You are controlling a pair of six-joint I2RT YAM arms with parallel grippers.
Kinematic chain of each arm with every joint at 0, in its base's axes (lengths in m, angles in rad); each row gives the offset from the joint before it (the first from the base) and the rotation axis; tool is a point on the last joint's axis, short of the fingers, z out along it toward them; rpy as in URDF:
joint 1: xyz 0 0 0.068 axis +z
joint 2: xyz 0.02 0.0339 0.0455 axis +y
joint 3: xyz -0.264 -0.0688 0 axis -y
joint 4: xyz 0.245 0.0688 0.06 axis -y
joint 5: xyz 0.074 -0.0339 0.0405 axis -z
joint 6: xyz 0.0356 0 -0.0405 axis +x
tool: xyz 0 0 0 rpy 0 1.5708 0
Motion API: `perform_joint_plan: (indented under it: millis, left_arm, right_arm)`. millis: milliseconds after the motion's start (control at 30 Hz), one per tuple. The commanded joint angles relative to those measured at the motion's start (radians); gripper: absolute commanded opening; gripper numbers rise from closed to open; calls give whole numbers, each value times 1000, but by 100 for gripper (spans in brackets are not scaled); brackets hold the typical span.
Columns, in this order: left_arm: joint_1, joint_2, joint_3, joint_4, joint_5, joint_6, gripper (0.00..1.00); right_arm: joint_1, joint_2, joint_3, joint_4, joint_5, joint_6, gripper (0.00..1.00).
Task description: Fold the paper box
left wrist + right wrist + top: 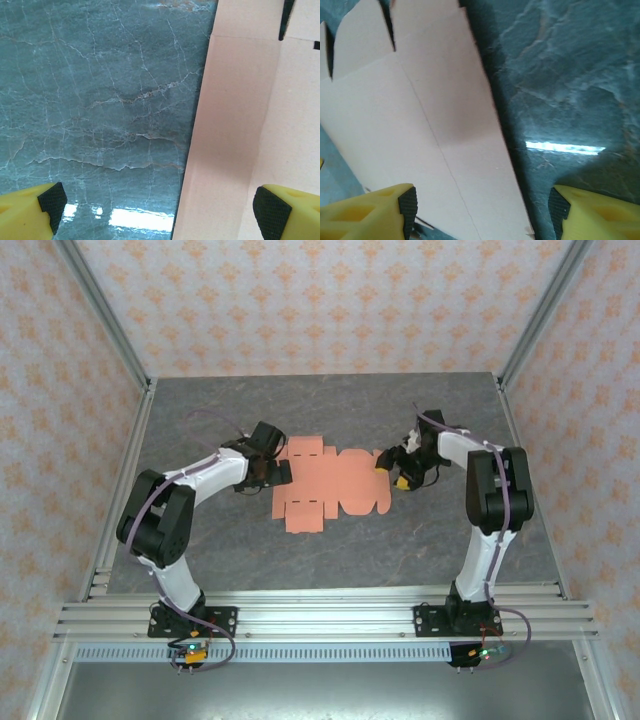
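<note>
L gripper (pixel 161 210) wide open & R gripper (pixel 483 207) mostly open but closing, both empty, astride paper box (pixel 325 485) edges at 9 & 3 o'clock; risk: pinch skids or crumples the flat thin sheet.

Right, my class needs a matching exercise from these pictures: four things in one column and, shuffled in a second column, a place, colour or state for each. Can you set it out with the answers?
Column one:
1. paper box
2. left hand
3. right hand
4. table

Column two:
a. grey with pale veins
b. open, straddling the box's left edge as the top view shows it
c. salmon-orange, lying flat and unfolded
d. open, straddling the box's right edge as the top view shows it

Pairs: 1-c, 2-b, 3-d, 4-a.
</note>
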Motion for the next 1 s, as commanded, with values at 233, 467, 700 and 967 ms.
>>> perform_joint_plan:
  millis: [233,467,700,967]
  left_arm:
    - [-1,34,13,11,-2,10,95]
    - [-1,33,2,24,18,-20,91]
    - [-1,34,2,16,12,-26,91]
    - [3,-4,-24,94,61,41,90]
  right_arm:
    - [23,65,47,34,-204,-82,68]
    - [28,35,17,90,-305,-66,62]
    - [33,3,16,56,-144,-48,62]
    - [46,55,70,30,24,-39,62]
